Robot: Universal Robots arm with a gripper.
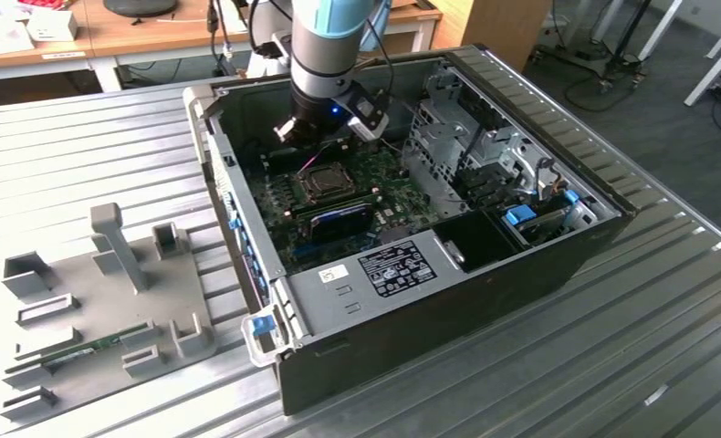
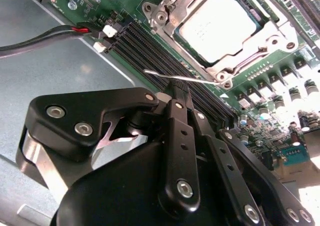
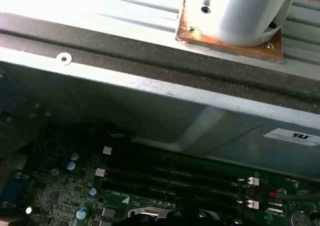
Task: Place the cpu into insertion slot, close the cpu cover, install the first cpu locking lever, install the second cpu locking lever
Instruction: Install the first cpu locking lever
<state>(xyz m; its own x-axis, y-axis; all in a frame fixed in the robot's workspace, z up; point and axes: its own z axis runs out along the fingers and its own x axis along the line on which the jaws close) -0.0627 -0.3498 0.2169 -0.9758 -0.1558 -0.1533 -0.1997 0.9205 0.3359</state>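
Observation:
The cpu [image 2: 217, 23] lies flat in the insertion slot [image 2: 165, 26] on the green board, grey top showing. The cpu cover [image 2: 272, 36] is down over it, its silvery frame around the chip. A thin wire locking lever [image 2: 160, 74] sticks out from the socket's corner, raised off the board. My gripper [image 2: 178, 87] is shut, with its fingertips right at this lever; I cannot tell whether they pinch it. In the exterior view the gripper [image 1: 327, 139] hangs inside the open computer case just behind the cpu [image 1: 325, 180].
Long black memory slots [image 2: 150, 48] run beside the socket. Red and black cables [image 2: 50, 33] cross the grey case wall [image 2: 55, 81]. A drive cage [image 1: 483, 146] and power supply [image 1: 385, 269] crowd the case. A grey fixture plate [image 1: 105, 301] lies at the exterior view's left.

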